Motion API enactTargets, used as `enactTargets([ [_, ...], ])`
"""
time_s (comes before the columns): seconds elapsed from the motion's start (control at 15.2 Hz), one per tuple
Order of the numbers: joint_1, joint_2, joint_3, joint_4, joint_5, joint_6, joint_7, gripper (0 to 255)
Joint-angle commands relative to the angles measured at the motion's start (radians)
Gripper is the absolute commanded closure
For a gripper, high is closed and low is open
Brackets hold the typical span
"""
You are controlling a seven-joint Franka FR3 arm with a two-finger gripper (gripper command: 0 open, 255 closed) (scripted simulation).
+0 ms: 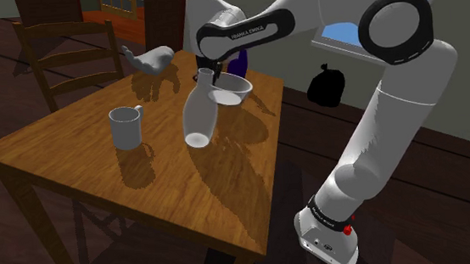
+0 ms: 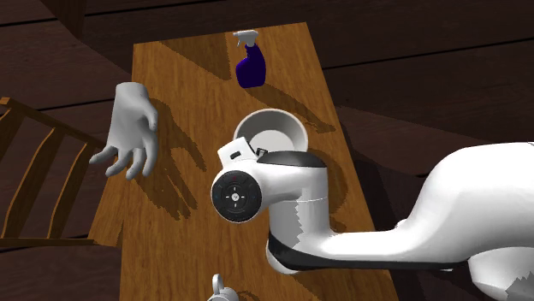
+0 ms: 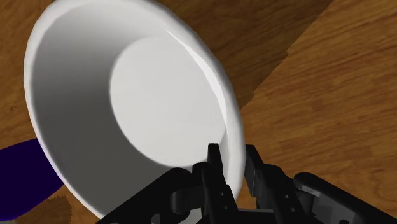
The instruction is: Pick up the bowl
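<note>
Wood-grained table (image 1: pixel 74 164) stands on a dark plank floor (image 1: pixel 414 165), with a wooden chair (image 1: pixel 66 45) drawn up to one long edge and a black sack (image 1: pixel 326 85) on the floor beyond the opposite edge. Over that opposite edge reaches the white arm (image 1: pixel 394 116). A tall white bottle-shaped vessel (image 1: pixel 200 112) stands near the table's middle. A white glove (image 1: pixel 152 60) lies at the chair-side edge and overhangs it. The white bowl (image 1: pixel 234 88) is near the arm-side edge, toward the far corner, tilted; whether it is clear of the table I cannot tell. Its inside (image 3: pixel 159 95) is plain white. A white mug (image 1: pixel 126 126) sits toward the chair-side edge. A purple spray bottle (image 2: pixel 250 67) stands by the far short edge, just beyond the bowl. The black hand (image 3: pixel 233 156) is clamped on the bowl's rim, one finger inside, one outside.
</note>
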Motion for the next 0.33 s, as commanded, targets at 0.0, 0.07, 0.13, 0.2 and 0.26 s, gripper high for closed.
enactTargets([
  [0.0,0.001,-0.007,0.001,0.022,0.006,-0.026,-0.011,255],
  [0.07,0.001,-0.01,0.002,0.031,0.009,-0.037,-0.016,255],
  [0.13,0.001,-0.014,0.002,0.039,0.012,-0.049,-0.022,255],
  [0.2,0.001,-0.015,0.002,0.041,0.012,-0.05,-0.022,255],
  [0.26,0.001,-0.015,0.002,0.041,0.012,-0.05,-0.022,255],
])
